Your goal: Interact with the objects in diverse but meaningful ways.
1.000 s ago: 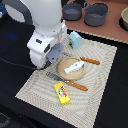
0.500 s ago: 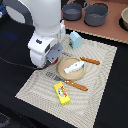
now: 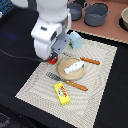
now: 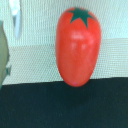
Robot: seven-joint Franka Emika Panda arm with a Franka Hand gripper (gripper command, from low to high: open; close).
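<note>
A red tomato [image 4: 77, 45] with a green star top fills the wrist view, lying at the edge of the woven mat against the black table. In the exterior view only a red sliver of the tomato [image 3: 51, 60] shows under the white arm. My gripper [image 3: 52, 57] hangs right over it, with its fingers hidden by the arm's body. A white fish [image 3: 75, 67] lies on the tan plate [image 3: 64, 71]. A yellow box with red marks [image 3: 62, 93] lies near the mat's front. A light-blue carton [image 3: 76, 40] stands behind the arm.
Orange-handled cutlery lies at the plate: a knife [image 3: 90, 61] behind it and a fork [image 3: 70, 82] in front. Two grey pots [image 3: 96, 14] stand at the back on the tan surface. The beige mat [image 3: 102, 92] lies on the black table.
The arm has shifted slightly above the mat's back-left edge. The fish, yellow box and carton have not moved.
</note>
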